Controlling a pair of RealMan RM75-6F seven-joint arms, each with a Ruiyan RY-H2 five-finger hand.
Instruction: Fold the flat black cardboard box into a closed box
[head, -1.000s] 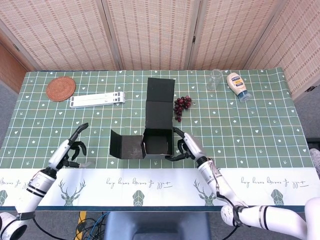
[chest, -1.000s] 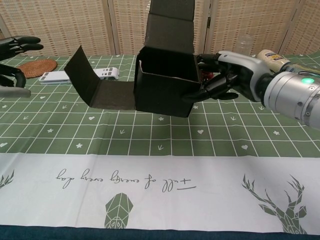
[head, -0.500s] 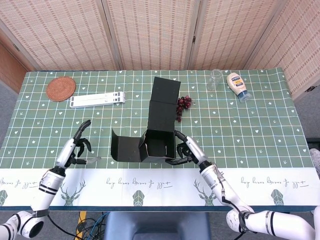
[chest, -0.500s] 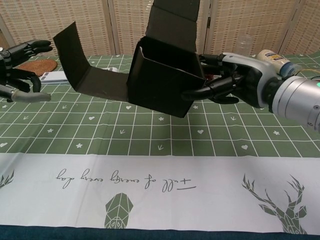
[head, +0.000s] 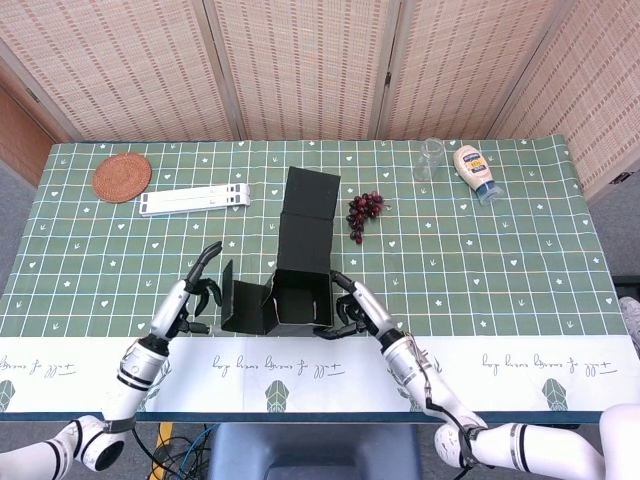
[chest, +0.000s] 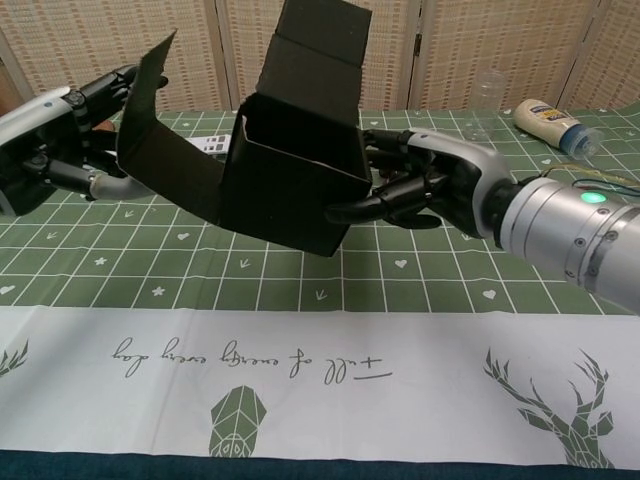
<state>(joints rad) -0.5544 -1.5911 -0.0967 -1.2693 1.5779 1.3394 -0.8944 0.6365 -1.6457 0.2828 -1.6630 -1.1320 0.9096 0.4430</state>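
Note:
The black cardboard box (head: 300, 297) is partly formed, with its top open and its tall lid flap (head: 307, 214) standing up behind. A side flap (head: 241, 306) hangs out to its left. My right hand (head: 354, 309) grips the box's right wall and holds it tilted above the table. In the chest view the box (chest: 288, 188) leans right, my right hand (chest: 425, 186) has fingers behind the wall and thumb in front. My left hand (chest: 68, 132) is spread at the outer face of the side flap (chest: 158, 135), touching it; the same left hand (head: 194, 296) appears in the head view.
A round woven coaster (head: 122, 177) and a long white folded stand (head: 195, 199) lie at the back left. Dark grapes (head: 364, 212) sit just right of the lid. A clear glass (head: 431, 158) and a mayonnaise bottle (head: 476, 172) stand at the back right.
My right hand has carried the box left and tilted it further. My left hand has moved right, from apart above the table to the side flap, which now stands steeper.

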